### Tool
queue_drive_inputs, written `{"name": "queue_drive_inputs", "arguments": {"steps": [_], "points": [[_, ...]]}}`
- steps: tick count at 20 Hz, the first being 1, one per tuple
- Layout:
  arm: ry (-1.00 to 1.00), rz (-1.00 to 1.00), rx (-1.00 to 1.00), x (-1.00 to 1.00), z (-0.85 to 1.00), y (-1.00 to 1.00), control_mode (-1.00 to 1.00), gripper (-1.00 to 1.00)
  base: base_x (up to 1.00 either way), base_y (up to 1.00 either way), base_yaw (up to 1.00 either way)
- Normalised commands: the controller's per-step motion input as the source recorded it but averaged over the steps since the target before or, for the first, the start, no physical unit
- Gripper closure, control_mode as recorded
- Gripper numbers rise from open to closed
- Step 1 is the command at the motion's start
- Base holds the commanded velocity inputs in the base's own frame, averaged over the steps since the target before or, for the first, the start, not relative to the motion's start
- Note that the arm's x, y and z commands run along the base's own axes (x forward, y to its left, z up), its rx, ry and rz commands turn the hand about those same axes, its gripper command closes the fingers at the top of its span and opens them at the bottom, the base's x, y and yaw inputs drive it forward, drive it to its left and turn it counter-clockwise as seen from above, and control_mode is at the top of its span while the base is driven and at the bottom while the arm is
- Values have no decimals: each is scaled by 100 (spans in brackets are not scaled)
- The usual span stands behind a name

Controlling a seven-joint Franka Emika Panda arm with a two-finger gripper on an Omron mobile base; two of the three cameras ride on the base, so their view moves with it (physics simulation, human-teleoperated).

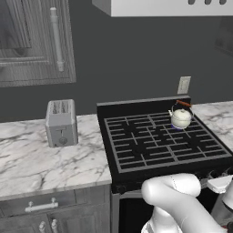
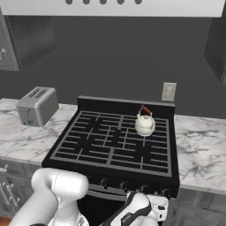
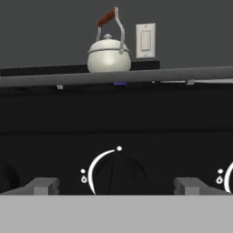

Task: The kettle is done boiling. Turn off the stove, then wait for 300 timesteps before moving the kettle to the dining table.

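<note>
Tool point(image 3: 116, 186) held level, fingers point(image 3: 42, 185) spread either side of stove point(image 1: 159, 141) knob point(image 3: 119, 175); kettle point(image 3: 109, 54) on rear burner.

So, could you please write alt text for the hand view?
A dark round stove knob sits centered between the two open fingers, close ahead. Above it, on the stove, a cream kettle stands before a wall switch.
</note>
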Motion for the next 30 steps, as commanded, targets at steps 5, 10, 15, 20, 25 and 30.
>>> {"name": "queue_drive_inputs", "arguments": {"steps": [5,10,15,20,25,30], "points": [[-1,0,0,2,0,0,-100,-100,0,0,0],[0,0,0,3,0,0,-100,-100,0,0,0],[0,0,0,7,0,0,-100,-100,0,0,0],[0,0,0,8,-2,0,-100,100,0,0,0],[0,0,0,4,-2,0,-100,100,0,0,0],[0,0,0,0,0,0,-100,100,0,0,0]]}}
